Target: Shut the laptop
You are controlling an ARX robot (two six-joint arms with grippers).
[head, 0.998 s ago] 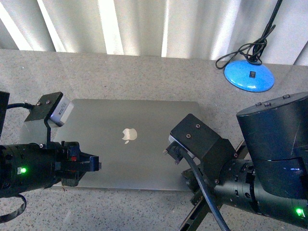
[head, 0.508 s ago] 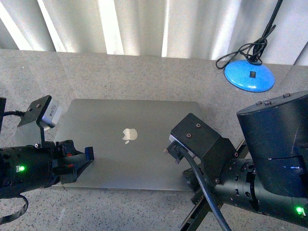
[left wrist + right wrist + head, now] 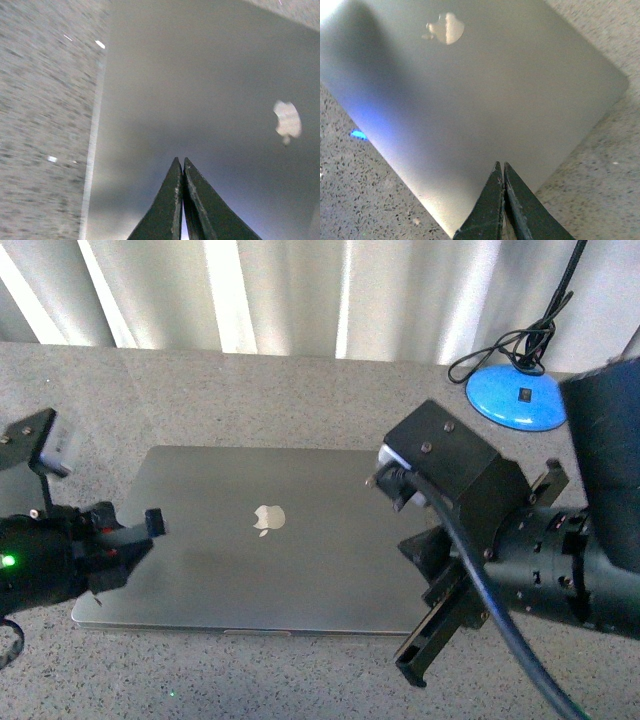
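Laptop [image 3: 270,540] lies closed on table [image 3: 300,390]

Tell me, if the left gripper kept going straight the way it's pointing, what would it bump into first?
Probably the laptop. The left gripper, fingers shut together, points across the closed grey lid toward the apple logo. How high it sits above the lid is unclear.

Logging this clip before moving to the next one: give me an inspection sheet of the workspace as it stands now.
Surface: speckled grey stone table.
Job's things: laptop lies flat, lid shut, apple logo up.
Clutter: blue lamp base at the far right.
Grippers: left gripper shut, empty, over the lid's left part; right gripper shut, empty, over the lid near an edge.
Cables: black cord coiled by the lamp base.
Surroundings: pale pleated curtain behind the table.
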